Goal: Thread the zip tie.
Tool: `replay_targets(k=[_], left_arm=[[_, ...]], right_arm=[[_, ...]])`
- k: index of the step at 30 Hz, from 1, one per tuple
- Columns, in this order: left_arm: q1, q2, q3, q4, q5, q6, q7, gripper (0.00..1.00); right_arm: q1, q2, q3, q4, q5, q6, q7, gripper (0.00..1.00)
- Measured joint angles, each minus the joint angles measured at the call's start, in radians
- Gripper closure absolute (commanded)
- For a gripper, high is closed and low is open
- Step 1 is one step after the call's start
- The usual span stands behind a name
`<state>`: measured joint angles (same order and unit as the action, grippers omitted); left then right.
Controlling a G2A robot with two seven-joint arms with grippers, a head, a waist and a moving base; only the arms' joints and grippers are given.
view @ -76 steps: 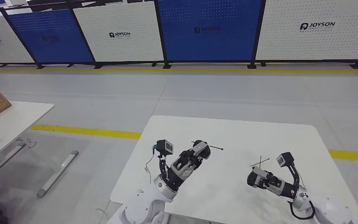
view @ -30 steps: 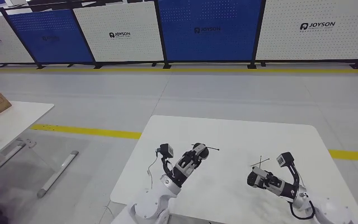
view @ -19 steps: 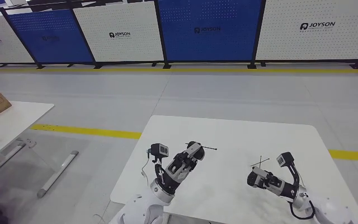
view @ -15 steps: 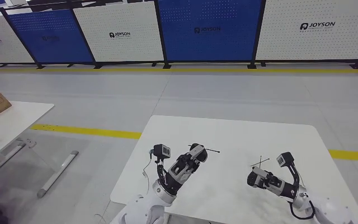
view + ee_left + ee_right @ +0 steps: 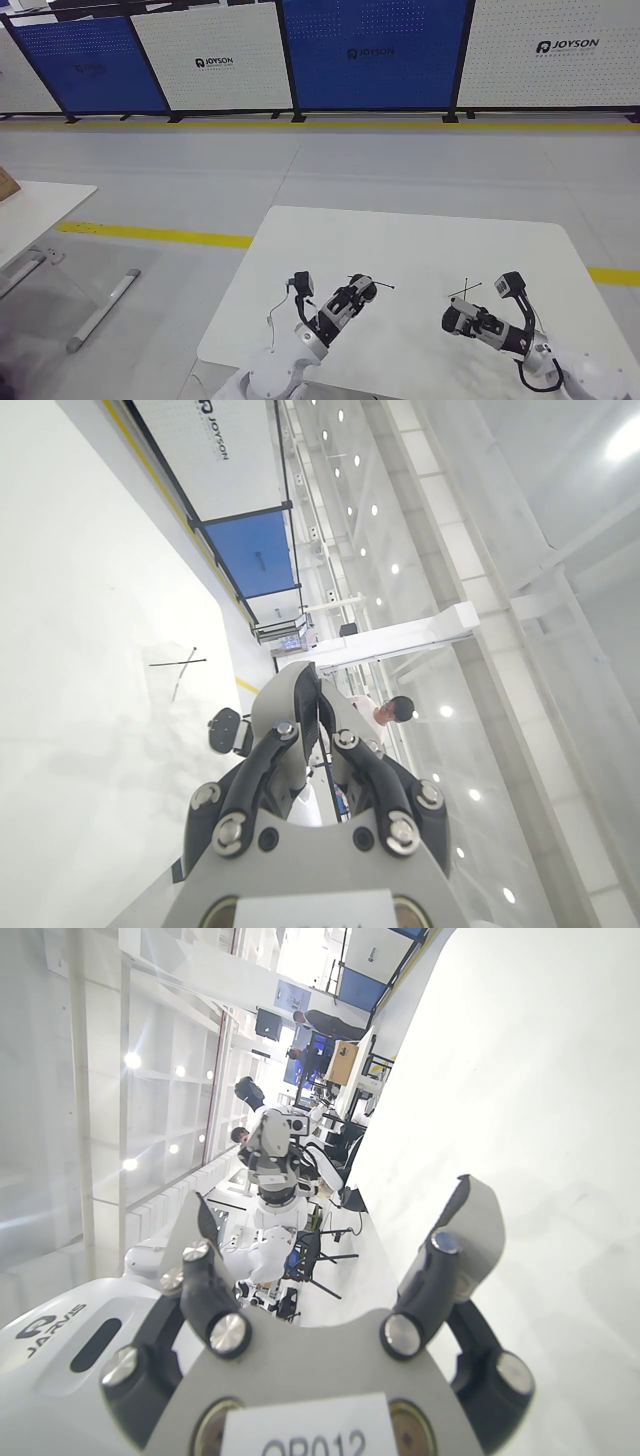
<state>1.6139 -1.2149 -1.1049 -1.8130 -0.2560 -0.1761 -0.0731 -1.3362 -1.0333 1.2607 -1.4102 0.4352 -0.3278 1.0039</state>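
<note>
We clamp a zip tie (image 5: 384, 286) in the left gripper (image 5: 365, 288) over the tabletop's (image 5: 420, 240) middle. The right gripper (image 5: 448, 318) sits open by two crossed ties (image 5: 466, 290). We judge it must next catch the tail.

Counter (image 5: 420, 240) comes up white, smooth and matt, barely any sheen on it. Over to the left gripper (image 5: 317, 695): pale grey finger shells with a satin metal look, black ribbed pads that seem rubbery, matt black plastic links, and polished screw heads catching the light. The zip tie (image 5: 385, 286) pinched in it reads as thin black plastic, its finish too fine to judge. The crossed zip ties (image 5: 187, 662) lying on the counter are the same slim black plastic. Right gripper (image 5: 335, 1198) shows a brushed grey metal plate, shiny round screws and a white paper label (image 5: 305, 1428) at its base.
</note>
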Motion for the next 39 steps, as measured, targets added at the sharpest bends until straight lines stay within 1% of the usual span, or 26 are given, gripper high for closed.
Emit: replay_targets(k=[2,4,25,27,29,32,39], left_arm=[[-0.006,-0.001,0.006,0.032,0.023,0.002,0.005,1.00],[-0.010,-0.002,0.012,0.043,0.040,0.009,0.011,1.00],[-0.010,-0.002,0.013,0.041,0.038,0.008,0.012,1.00],[-0.012,-0.002,0.015,0.046,0.045,0.012,0.017,1.00],[-0.013,-0.004,0.020,0.062,0.061,0.022,0.029,1.00],[-0.015,-0.005,0.024,0.086,0.057,0.038,0.032,1.00],[-0.014,-0.005,0.025,0.088,0.045,0.036,0.023,1.00]], right_arm=[[0.000,0.000,0.000,0.000,0.000,0.000,0.000,0.00],[0.000,0.000,0.000,0.000,0.000,0.000,0.000,0.00],[0.000,0.000,0.000,0.000,0.000,0.000,0.000,0.00],[0.000,0.000,0.000,0.000,0.000,0.000,0.000,0.00],[0.000,0.000,0.000,0.000,0.000,0.000,0.000,0.00],[0.000,0.000,0.000,0.000,0.000,0.000,0.000,0.00],[0.000,0.000,0.000,0.000,0.000,0.000,0.000,0.00]])
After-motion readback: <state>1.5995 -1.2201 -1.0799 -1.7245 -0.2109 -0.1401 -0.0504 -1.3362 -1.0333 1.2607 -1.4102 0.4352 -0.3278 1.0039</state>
